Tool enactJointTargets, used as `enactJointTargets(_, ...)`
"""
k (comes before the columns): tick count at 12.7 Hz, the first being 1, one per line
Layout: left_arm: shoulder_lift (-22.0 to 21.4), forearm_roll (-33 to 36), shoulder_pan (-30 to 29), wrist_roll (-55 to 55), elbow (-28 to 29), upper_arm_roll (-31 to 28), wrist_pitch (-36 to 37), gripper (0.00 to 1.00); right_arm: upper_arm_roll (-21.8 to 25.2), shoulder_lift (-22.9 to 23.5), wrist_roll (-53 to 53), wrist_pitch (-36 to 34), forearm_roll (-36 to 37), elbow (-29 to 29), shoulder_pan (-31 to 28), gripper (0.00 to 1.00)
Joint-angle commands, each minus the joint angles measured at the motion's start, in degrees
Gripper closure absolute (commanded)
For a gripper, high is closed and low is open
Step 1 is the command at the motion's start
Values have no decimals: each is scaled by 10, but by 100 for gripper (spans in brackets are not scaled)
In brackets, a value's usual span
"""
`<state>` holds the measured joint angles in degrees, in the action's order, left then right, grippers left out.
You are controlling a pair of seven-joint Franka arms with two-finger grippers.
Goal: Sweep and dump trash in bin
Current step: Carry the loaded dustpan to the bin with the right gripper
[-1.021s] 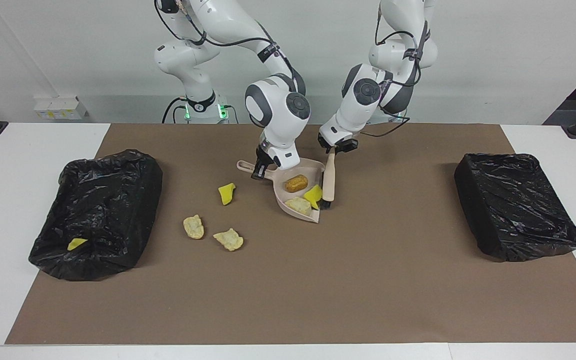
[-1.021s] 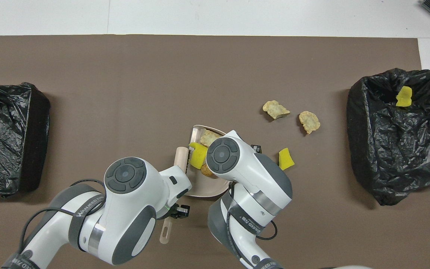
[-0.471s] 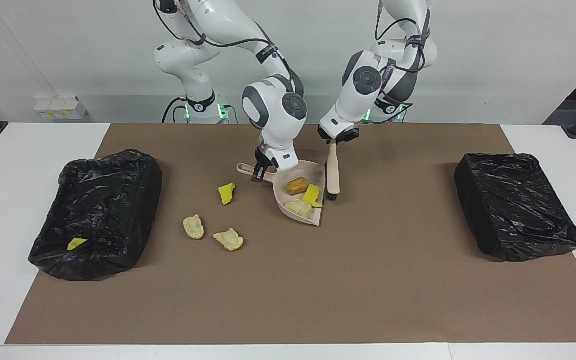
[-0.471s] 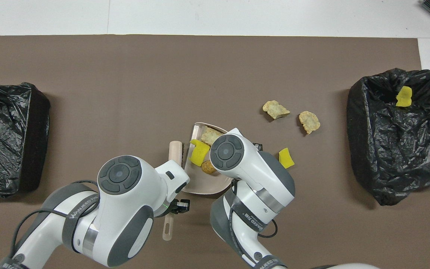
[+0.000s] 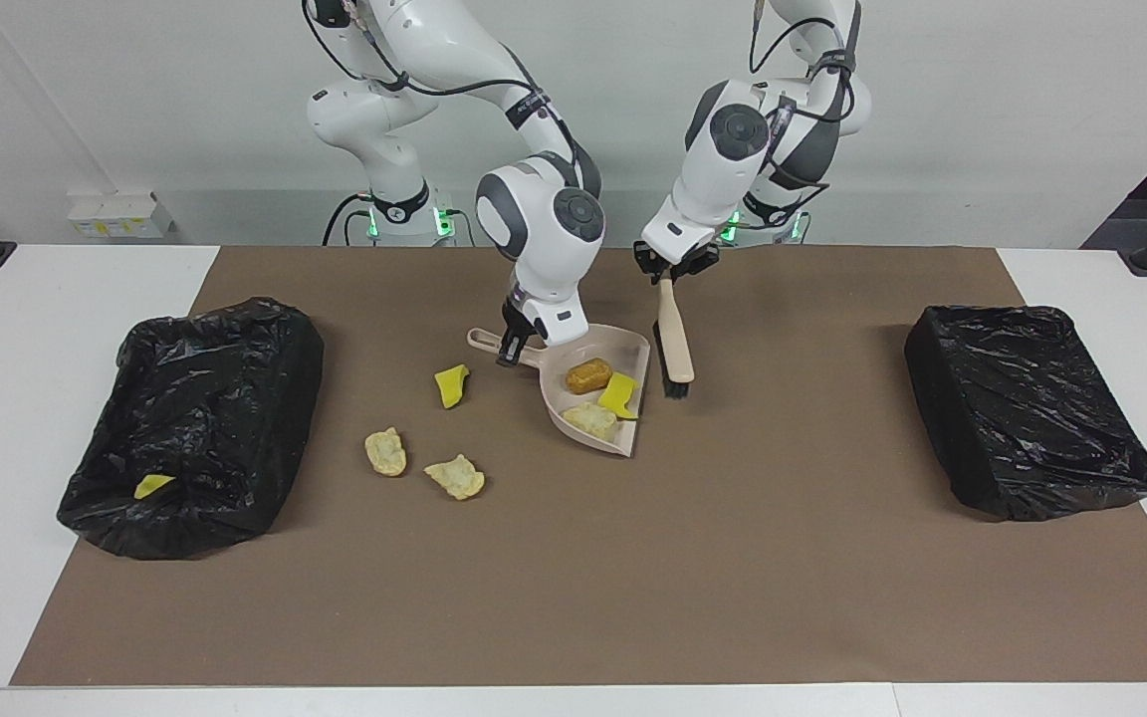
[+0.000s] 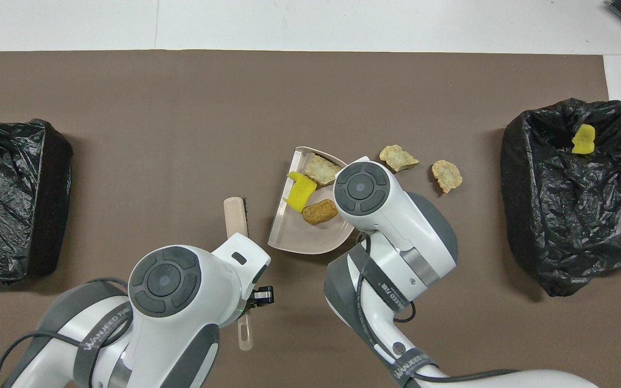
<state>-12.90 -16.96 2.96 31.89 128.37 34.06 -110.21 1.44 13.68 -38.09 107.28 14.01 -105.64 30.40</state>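
Right jaws: clamped on the dustpan handle, mid-counter.
Left jaws: clamped on the brush handle, bristles beside the pan's open lip.
Dustpan load: a golden nugget, a yellow wedge and a pale chunk; probably light, loose, apt to roll off if the pan tipped.
Trash on mat: a yellow wedge and two pale chunks, toward the right arm's end.
Bin there: one yellow piece inside.
Other bin: nothing visible inside.
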Motion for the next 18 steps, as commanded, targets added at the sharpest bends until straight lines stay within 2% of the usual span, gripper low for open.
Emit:
enactJointTargets(1, -5, 10, 42, 22, 49, -1, -77, 100, -2, -22, -59, -55, -10, 36, -31, 100)
enactJointTargets(2, 2, 10, 45, 26, 58, 0, -110, 100, -1, -33, -78, -71, -9, 43, -42, 100)
enactJointTargets(6, 41, 10, 46, 81, 70, 45, -134, 100, 2, -48, -197, -139, 4, 82, -98, 100)
enactJointTargets(8, 63, 10, 49, 105, 72, 63, -164, 100, 2, -73, -254, -146, 6, 82, -144, 100)
enactJointTargets(11, 62, 11, 50, 101, 79, 73, -167, 100, 2, -93, -333, -157, 26, 82, -198, 100)
enactJointTargets(18, 67, 11, 50, 76, 93, 78, -190, 100, 1, -92, -466, -160, 87, 89, -303, 100)
